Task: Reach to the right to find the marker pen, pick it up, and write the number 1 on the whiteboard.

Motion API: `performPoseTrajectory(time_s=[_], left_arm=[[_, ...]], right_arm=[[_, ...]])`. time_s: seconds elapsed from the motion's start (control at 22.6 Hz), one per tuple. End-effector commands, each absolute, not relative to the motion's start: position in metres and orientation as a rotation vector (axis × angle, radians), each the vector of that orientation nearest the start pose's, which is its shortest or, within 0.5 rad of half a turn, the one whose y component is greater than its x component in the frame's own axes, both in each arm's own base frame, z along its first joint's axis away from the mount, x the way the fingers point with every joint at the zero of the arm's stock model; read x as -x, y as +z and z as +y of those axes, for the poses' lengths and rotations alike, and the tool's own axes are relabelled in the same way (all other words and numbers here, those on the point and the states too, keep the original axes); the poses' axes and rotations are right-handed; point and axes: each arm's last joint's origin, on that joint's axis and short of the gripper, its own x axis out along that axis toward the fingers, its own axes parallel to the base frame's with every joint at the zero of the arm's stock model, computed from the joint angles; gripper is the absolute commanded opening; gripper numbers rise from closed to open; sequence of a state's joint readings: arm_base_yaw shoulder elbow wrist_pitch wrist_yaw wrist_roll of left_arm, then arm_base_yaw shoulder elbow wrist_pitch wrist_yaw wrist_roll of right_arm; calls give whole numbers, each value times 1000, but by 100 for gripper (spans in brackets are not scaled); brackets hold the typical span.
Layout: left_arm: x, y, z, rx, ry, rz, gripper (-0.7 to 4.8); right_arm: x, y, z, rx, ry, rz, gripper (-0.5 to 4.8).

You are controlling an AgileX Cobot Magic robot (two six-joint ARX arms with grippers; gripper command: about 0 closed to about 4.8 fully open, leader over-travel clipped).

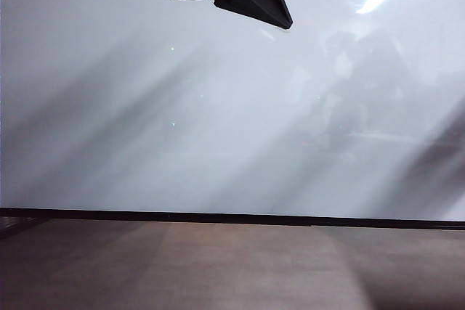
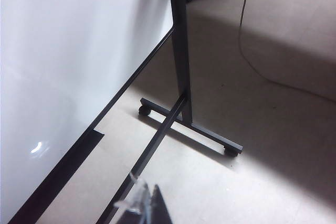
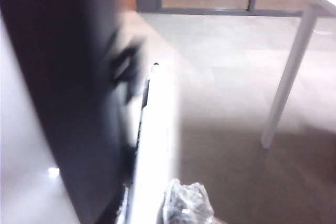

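Note:
The whiteboard (image 1: 218, 121) fills the exterior view, glossy white with a thin black lower edge, and no number 1 shows on it. My left gripper (image 1: 285, 23) hangs at the top middle in front of the board. In the left wrist view my left gripper (image 2: 147, 199) is shut and empty over the floor beside the whiteboard (image 2: 63, 51). The right wrist view is blurred. There the marker pen (image 3: 153, 129), long and white with a dark far end, runs out from my right gripper (image 3: 149, 211). A plastic-wrapped finger (image 3: 186, 203) presses its side. The right arm is outside the exterior view.
The board's dark stand post (image 2: 181, 51) has wheeled feet (image 2: 231, 150) and a cross bar. A cable (image 2: 247, 51) lies on the floor behind it. A white table leg (image 3: 286, 87) stands near the right gripper. A dark bracket (image 3: 126, 69) sits on the board's side frame.

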State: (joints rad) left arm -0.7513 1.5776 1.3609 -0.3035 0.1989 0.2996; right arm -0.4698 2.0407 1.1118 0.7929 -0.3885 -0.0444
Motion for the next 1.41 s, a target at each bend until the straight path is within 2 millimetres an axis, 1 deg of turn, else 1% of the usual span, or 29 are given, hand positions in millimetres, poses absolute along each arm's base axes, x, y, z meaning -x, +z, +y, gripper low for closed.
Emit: performPoseTrajectory(time_s=[0.04, 0.09, 0.18, 0.27, 0.31, 0.35, 0.4, 0.44, 0.49, 0.53, 0.62, 0.66, 0.71, 0.8, 0.93, 1.02, 1.15, 1.24, 1.41], left_arm=[[-251, 341, -243, -409, -1005, 319, -5], [-248, 346, -240, -406, -1002, 303, -5], [-243, 355, -235, -398, -1000, 279, -5], [-233, 371, -225, -355, -986, 256, -5], [-228, 385, -211, -279, -958, 238, -5], [-225, 397, -197, -208, -929, 226, -5], [-222, 405, -186, -171, -920, 215, -5], [-219, 414, -171, -151, -901, 199, -5], [-215, 421, -157, -145, -871, 182, -5], [-210, 429, -144, -144, -840, 156, -5], [-202, 437, -135, -145, -797, 123, -5], [-201, 438, -132, -146, -782, 121, -5], [-201, 439, -130, -145, -780, 133, -5], [-202, 440, -130, -148, -778, 146, -5], [-201, 441, -132, -144, -785, 145, -5], [-200, 444, -132, -142, -774, 142, -5], [-200, 449, -132, -126, -722, 149, -5], [-200, 453, -134, -129, -730, 154, -5], [-198, 459, -133, -133, -730, 155, -5]], right_arm=[[-369, 202, -193, -23, -182, 44, -6], [-360, 214, -196, -48, -260, 73, -6], [-344, 234, -191, -78, -348, 135, -6], [-317, 258, -174, -113, -341, 213, -6], [-298, 277, -155, -112, -323, 217, -6], [-279, 293, -140, -103, -321, 197, -6], [-267, 303, -130, -98, -320, 184, -6], [-246, 319, -113, -89, -302, 164, -6], [-233, 329, -104, -85, -292, 153, -6], [-214, 344, -87, -85, -260, 129, -6], [-188, 365, -58, -85, -177, 61, -6], [-180, 374, -45, -85, -123, 21, -6], [-175, 386, -26, -75, -39, -25, -6], [-174, 397, -11, -75, 2, -44, -6], [-179, 416, 10, -30, 31, -66, -6], [-189, 426, 23, 0, 66, -72, -6], [-210, 437, 36, 8, 106, -53, -6], [-228, 440, 40, 38, 106, -24, -6], [-259, 446, 45, 72, 75, 44, -6]])
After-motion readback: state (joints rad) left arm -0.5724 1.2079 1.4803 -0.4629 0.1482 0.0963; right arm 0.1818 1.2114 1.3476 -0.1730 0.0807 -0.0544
